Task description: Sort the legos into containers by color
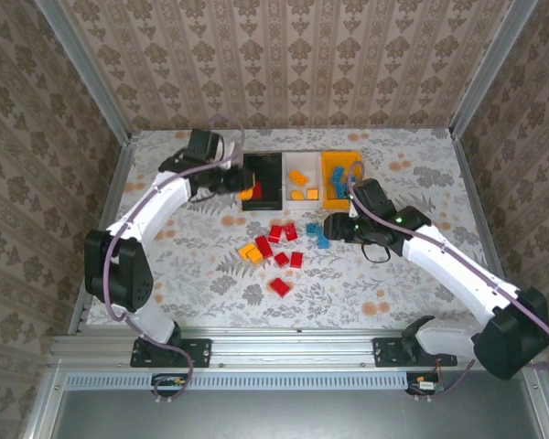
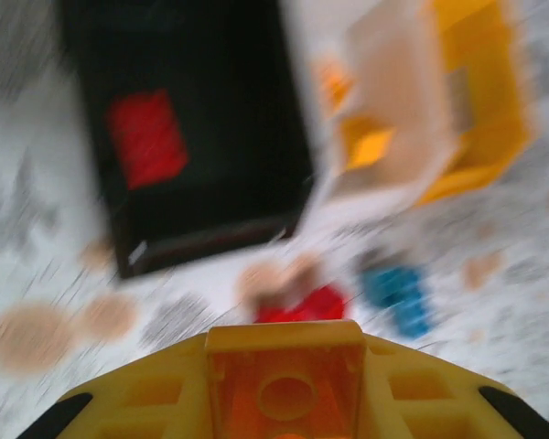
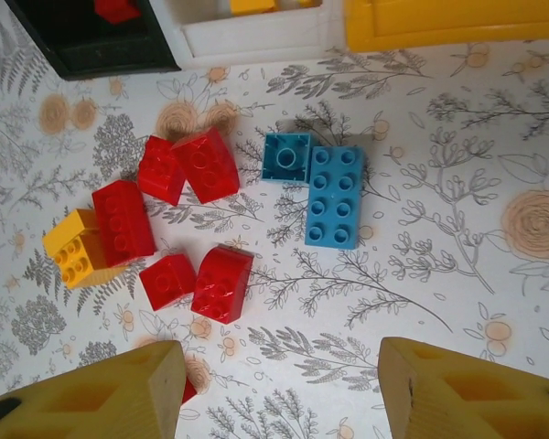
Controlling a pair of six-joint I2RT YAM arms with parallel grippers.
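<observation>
The black bin (image 1: 273,178), white bin (image 1: 304,165) and orange-yellow bin (image 1: 343,161) stand in a row at the back. My left gripper (image 1: 240,187) is at the black bin's left edge, shut on an orange brick (image 2: 286,380). This wrist view is blurred; a red brick (image 2: 146,137) lies inside the black bin (image 2: 210,165). My right gripper (image 3: 279,384) hangs open above the table, just near of a long blue brick (image 3: 334,197) and a small blue one (image 3: 286,157). Several red bricks (image 3: 210,163) and a yellow brick (image 3: 73,247) lie to its left.
Orange bricks (image 1: 298,178) lie in the white bin and blue bricks (image 1: 335,183) in the orange-yellow bin. One red brick (image 1: 280,287) sits apart, nearer the front edge. Metal frame rails run along the table's left and right sides.
</observation>
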